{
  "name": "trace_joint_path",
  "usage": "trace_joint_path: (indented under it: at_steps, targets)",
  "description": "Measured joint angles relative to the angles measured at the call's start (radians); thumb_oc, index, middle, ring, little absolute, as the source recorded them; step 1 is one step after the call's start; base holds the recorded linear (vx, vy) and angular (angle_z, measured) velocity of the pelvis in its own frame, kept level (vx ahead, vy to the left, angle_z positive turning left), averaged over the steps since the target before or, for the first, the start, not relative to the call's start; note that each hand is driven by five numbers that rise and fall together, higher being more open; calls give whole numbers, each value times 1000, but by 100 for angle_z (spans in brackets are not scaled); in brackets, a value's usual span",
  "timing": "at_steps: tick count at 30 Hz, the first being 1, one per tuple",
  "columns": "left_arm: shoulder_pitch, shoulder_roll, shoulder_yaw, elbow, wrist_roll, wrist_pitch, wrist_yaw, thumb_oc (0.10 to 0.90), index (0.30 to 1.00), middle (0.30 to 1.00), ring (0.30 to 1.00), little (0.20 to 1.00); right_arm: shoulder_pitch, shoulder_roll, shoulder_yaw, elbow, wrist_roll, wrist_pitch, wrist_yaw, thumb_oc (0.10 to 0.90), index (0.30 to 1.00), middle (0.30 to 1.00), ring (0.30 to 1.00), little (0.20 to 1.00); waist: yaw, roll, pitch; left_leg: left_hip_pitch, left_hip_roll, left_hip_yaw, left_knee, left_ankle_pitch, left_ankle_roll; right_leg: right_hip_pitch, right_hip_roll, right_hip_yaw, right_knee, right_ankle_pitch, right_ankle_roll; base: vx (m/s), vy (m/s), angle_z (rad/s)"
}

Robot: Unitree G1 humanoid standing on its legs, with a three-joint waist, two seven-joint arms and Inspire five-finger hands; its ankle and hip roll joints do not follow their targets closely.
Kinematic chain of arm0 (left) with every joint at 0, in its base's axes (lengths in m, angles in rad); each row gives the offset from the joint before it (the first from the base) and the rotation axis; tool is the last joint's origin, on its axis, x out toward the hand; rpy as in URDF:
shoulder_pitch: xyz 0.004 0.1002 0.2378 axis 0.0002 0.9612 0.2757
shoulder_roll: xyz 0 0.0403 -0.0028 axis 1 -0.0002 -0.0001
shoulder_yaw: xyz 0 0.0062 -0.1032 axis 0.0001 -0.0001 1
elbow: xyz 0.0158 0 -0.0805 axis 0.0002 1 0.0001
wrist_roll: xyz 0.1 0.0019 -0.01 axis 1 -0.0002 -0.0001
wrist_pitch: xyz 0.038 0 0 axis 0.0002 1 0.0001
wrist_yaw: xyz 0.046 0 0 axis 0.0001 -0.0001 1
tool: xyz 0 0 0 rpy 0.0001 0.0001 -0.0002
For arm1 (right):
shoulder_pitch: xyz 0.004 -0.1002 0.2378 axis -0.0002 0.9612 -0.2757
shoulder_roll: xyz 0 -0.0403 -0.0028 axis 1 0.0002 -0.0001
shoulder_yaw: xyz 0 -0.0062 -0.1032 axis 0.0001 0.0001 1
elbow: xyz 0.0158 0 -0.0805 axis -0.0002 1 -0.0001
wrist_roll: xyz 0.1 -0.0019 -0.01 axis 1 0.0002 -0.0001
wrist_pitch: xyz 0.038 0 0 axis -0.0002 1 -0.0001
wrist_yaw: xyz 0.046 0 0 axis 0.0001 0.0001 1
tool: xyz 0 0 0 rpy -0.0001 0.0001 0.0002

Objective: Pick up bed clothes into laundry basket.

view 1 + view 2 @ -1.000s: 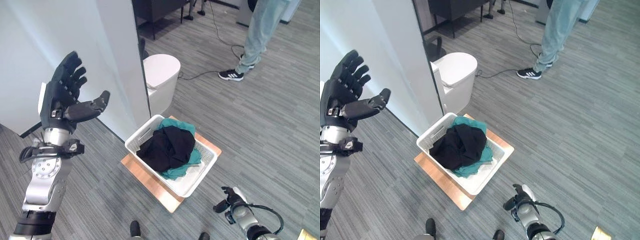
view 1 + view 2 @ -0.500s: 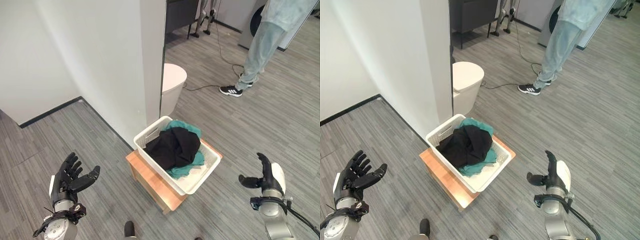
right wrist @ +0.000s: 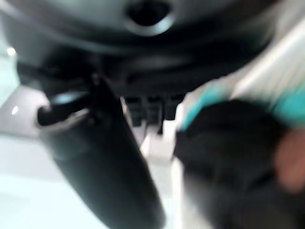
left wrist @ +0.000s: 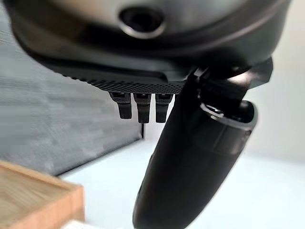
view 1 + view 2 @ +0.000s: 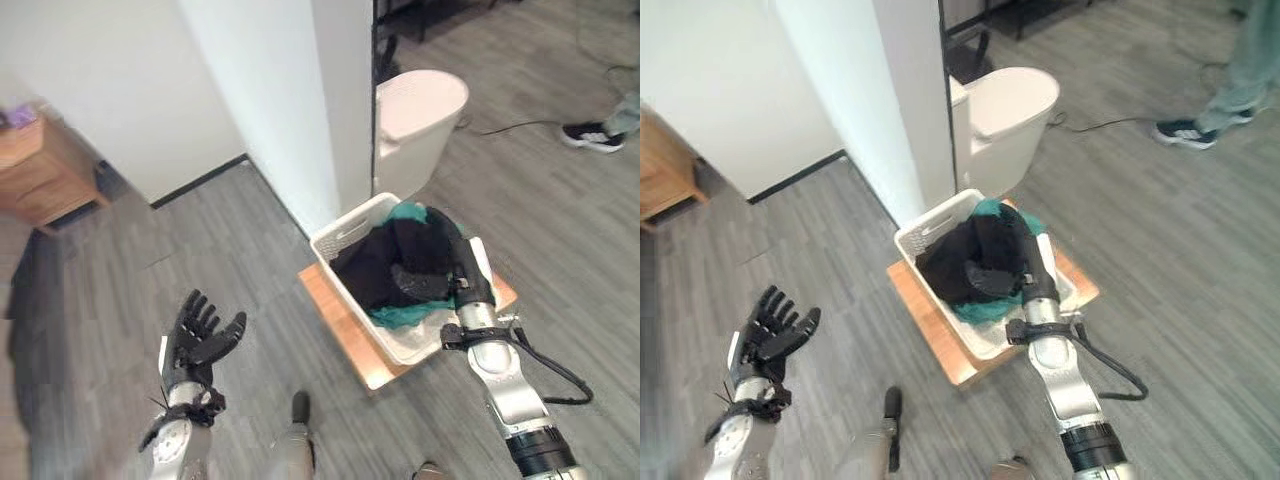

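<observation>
White laundry basket (image 5: 345,235) on low wooden stand (image 5: 335,318), long axis diagonal, one short end toward wall. Black and teal clothes (image 5: 395,262) heaped inside. Right hand (image 5: 462,270) over basket, fingers straight. Left hand (image 5: 198,335) apart, spread wide, empty.

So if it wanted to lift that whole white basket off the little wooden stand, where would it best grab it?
Probably by the rim of the laundry basket at its two short ends, one hand coming in from each side. The rim runs bare there, while the black garment and teal cloth heap up in the middle. The right hand is over the heap; the left hand is off to the side, open.
</observation>
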Motion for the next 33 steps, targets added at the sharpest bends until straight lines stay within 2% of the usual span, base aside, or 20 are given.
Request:
trace_joint_path:
  at_steps: [3, 4, 5, 7, 8, 10, 11, 12, 13, 15, 16, 18, 20, 22, 24, 28, 29, 31, 32, 33]
  targets:
    - [84, -45, -37, 38, -13, -25, 0, 800, 900, 900, 900, 900, -14, -20, 48, 4, 0, 2, 9, 800, 900, 900, 900, 900, 51, 68, -3, -16, -53, 2, 50, 64, 89, 70, 0, -54, 44, -50, -27, -476, -129, 144]
    - [127, -35, -34, 39, -19, -25, -5, 800, 900, 900, 900, 900, -30, -21, 77, -12, -1, -6, 24, 800, 900, 900, 900, 900, 53, 90, -17, -34, -55, 1, -5, 146, 62, 66, 31, -93, 51, -69, -61, -471, -76, 174]
    - [176, -37, -17, 22, -19, -20, -12, 800, 900, 900, 900, 900, -33, -21, 98, -36, -1, -6, 30, 800, 900, 900, 900, 900, 44, 86, -29, -24, -47, 17, -95, 193, 102, 51, 21, -141, 40, -57, -113, -462, -65, 135]
    - [237, -31, 41, 45, -30, -1, -14, 800, 900, 900, 900, 900, -43, 8, 122, -52, -7, -8, 66, 800, 900, 900, 900, 900, 44, 51, -10, 35, -77, 138, -19, 32, 126, 87, 3, -187, 16, -49, -112, -615, -67, 107]
    - [237, -12, 45, 50, -41, 14, -13, 800, 900, 900, 900, 900, -28, -3, 120, -62, -16, -6, 66, 800, 900, 900, 900, 900, 27, 15, 3, 48, -103, 160, 124, -117, 178, 138, -49, -274, 5, -51, -112, -397, -29, 184]
    - [227, -2, 55, 30, -50, 12, -20, 800, 900, 900, 900, 900, 35, -46, 100, -90, -30, -4, 66, 800, 900, 900, 900, 900, -25, -26, 8, 137, -102, 261, 271, -209, 222, 232, -98, -392, 87, -39, -119, -319, 65, 217]
    - [222, -2, 42, 24, -63, 4, -20, 800, 900, 900, 900, 900, 37, -68, 92, -104, -45, -9, 65, 800, 900, 900, 900, 900, -26, -14, -6, 162, -118, 160, 113, -165, 137, 147, -59, -339, 180, -92, -178, -501, 175, 177]
    - [206, 9, 83, -6, -81, -1, -17, 800, 900, 900, 900, 900, -35, -41, 113, -118, -49, -9, 67, 800, 900, 900, 900, 900, -68, -55, -45, 183, -93, 115, -89, -97, 47, 21, -13, -287, 36, -50, -209, -533, 218, 211]
    - [129, 15, 82, 32, -81, -6, -21, 800, 900, 900, 900, 900, -51, -45, 75, -144, -56, -33, 64, 800, 900, 900, 900, 900, -113, -57, -25, 168, 0, 210, 20, -186, 90, 43, -9, -391, 30, -5, -156, -603, 327, 220]
    - [60, 18, 34, 49, -81, 27, -20, 800, 900, 900, 900, 900, -19, -62, 18, -137, -60, -4, 64, 800, 900, 900, 900, 900, -136, -91, -26, 282, 144, 402, 52, -142, 32, 92, -31, -466, 85, -11, -169, -432, 320, 204]
    - [69, 18, 6, 42, -81, 27, -23, 800, 900, 900, 900, 900, -8, -68, 7, -139, -60, 3, 63, 800, 900, 900, 900, 900, -159, -97, -33, 330, 149, 383, 25, -84, 42, 105, -61, -494, 124, -21, -183, -221, 212, 155]
    - [99, 0, -38, 13, -78, 50, -38, 800, 900, 900, 900, 900, -2, -78, -35, -167, -64, 3, 64, 800, 900, 900, 900, 900, -187, -84, -35, 370, 117, 320, -59, -44, 32, -17, -245, -502, 429, -40, -164, -227, 220, 99]
    - [118, 9, -6, 19, -75, 56, -41, 800, 900, 900, 900, 900, 5, -18, -15, -167, -64, 13, 64, 800, 900, 900, 900, 900, -184, -126, -44, 345, 91, 291, -19, -69, 2, 13, -293, -536, 199, 74, -97, -242, 159, 71]
    - [117, 27, -7, 30, -50, 64, -43, 800, 900, 900, 900, 900, 47, -6, -5, -163, -62, 20, 64, 800, 900, 900, 900, 900, -186, -147, -39, 326, 78, 253, 20, -114, 2, 58, -287, -489, 235, 82, -96, -124, 106, 105]
    - [130, 57, -6, 18, -25, 60, -45, 800, 900, 900, 900, 900, 64, -13, 16, -162, -62, 21, 68, 800, 900, 900, 900, 900, -177, -159, -68, 346, 45, 247, -28, -137, -14, 54, -293, -398, 232, 62, -47, -88, 162, 79]
    - [89, 92, -7, -4, 14, 62, -45, 800, 900, 900, 900, 900, 87, 18, 5, -144, -62, 24, 65, 800, 900, 900, 900, 900, -155, -170, -59, 311, 8, 136, -48, -128, -19, 95, -250, -246, 203, 112, -52, 15, 105, 96]
    - [83, 109, -4, -19, 16, 55, -42, 800, 900, 900, 900, 900, 86, 19, 27, -145, -62, 23, 67, 800, 900, 900, 900, 900, -141, -164, -56, 310, 18, 84, -68, -127, -22, 109, -200, -181, 169, 50, 2, 117, 49, 128]
    - [40, 139, 4, -26, 30, 47, -40, 800, 900, 900, 900, 900, 62, 16, 36, -158, -62, 3, 69, 800, 900, 900, 900, 900, -145, -169, -46, 227, 26, -26, -60, -130, -19, 128, -29, -68, 30, 0, -22, 138, 79, 161]
    - [26, 145, 1, -27, 32, 48, -41, 800, 900, 900, 900, 900, 63, 34, 24, -154, -61, 2, 69, 800, 900, 900, 900, 900, -138, -178, -47, 223, 19, -31, -116, -172, 5, 155, 17, -52, -42, -7, -29, 83, 122, 168]
    - [15, 153, -3, -26, 33, 48, -42, 800, 900, 900, 900, 900, 54, 59, 10, -150, -61, 3, 67, 800, 900, 900, 900, 900, -139, -222, -31, 213, -31, -39, -80, -178, 34, 165, -12, -44, -70, 3, -46, 40, 130, 139]
